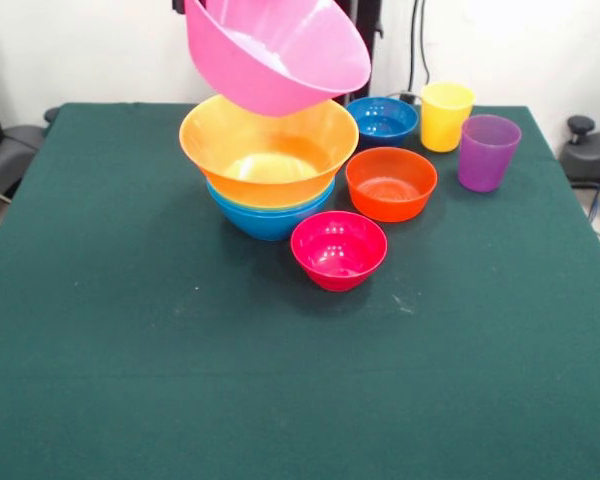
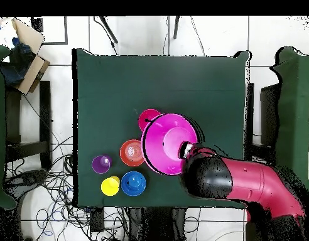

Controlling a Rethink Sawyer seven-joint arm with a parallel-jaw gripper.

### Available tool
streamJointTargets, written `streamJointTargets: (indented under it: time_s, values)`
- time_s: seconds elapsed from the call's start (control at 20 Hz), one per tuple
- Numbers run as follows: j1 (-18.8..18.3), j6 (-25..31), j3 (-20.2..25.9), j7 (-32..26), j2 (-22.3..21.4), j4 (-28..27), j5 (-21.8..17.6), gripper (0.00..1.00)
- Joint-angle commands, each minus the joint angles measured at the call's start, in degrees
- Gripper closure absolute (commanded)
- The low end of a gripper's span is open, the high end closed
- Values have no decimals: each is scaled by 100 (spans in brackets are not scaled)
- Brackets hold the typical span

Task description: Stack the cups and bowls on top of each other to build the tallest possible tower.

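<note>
Hanging tilted above the stack: large pink bowl (image 1: 275, 55), carried by the arm (image 2: 245, 182). The gripper (image 2: 185, 150) sits at the bowl's rim in the overhead view, evidently gripping that rim, though its fingers are not clearly seen.

Items in the front view, left to right:

- The tower (image 1: 268, 165) — wide orange bowl (image 1: 268, 150) nested in light blue bowls (image 1: 270, 218), standing left of centre on the green table (image 1: 130, 350).
- Crimson bowl (image 1: 338, 250) — small, just near-right of the tower, apart from it.
- Orange-red bowl (image 1: 391, 183) — right of the tower.
- Dark blue bowl (image 1: 382, 120) — farther back.
- Yellow cup (image 1: 446, 116) and purple cup (image 1: 487, 152) — upright at far right, close together.

Step in hand, by judgement: placing the pink bowl into the orange one. The next move calls for levelling the bowl, centring it over the orange rim, lowering it and then letting go.
</note>
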Motion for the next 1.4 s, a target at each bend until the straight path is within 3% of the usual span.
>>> streamJointTargets:
  time_s: [0.05, 1.4]
  values:
    - [99, -516, 187, -345, 515, 535, -572, 100]
    - [417, -959, -24, 150, 647, 629, -809, 100]
